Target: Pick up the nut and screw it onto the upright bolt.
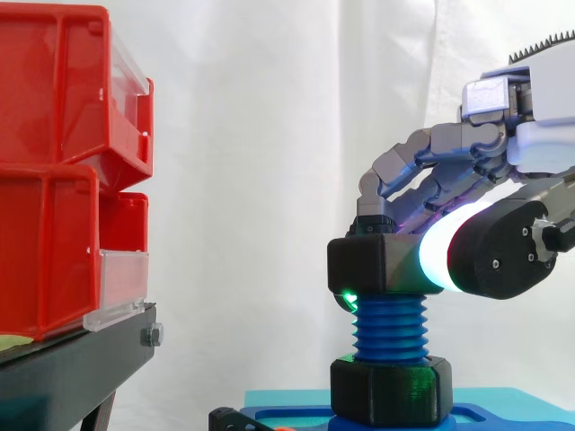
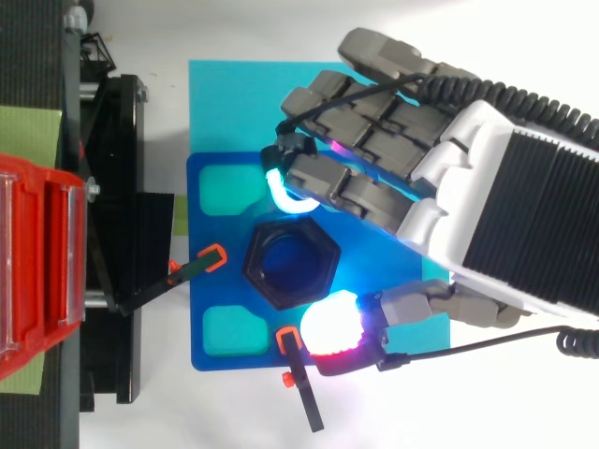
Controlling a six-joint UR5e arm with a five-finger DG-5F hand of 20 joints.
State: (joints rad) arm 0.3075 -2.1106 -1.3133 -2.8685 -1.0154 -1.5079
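We see the hand (image 1: 499, 247) pinching the black nut (image 1: 373, 263) between its curled fingers on one side and its thumb on the other. From above, the thumb's pad (image 2: 332, 332) glows white against one flat of the nut (image 2: 290, 264), and a finger's pad (image 2: 281, 192) glows cyan-white just beside the opposite flat. The nut sits on the very top of the blue bolt (image 1: 389, 328), which stands upright on the blue plate (image 2: 215, 318) with a second black nut (image 1: 389, 391) at its foot. We cannot tell whether the threads have caught.

We judge the main risk to be cross-threading. If the nut tips even a little as the hand turns it, it could bite crooked and jam. The grip bears on only two sides, so the pads could also slide round the flats without turning the nut. If the hand lets go to take a fresh hold before a thread has caught, the nut could drop off the bolt. Two black clamps with orange tips (image 2: 201, 265) lie near the bolt, and a wide sweep of the thumb could knock one.

Two red bins, upper (image 1: 54, 90) and lower (image 1: 45, 251), sit stacked on the black stand (image 1: 72, 364), well apart from the bolt. We cannot see what is in them. The plate's two teal pockets (image 2: 229, 185) hold nothing.
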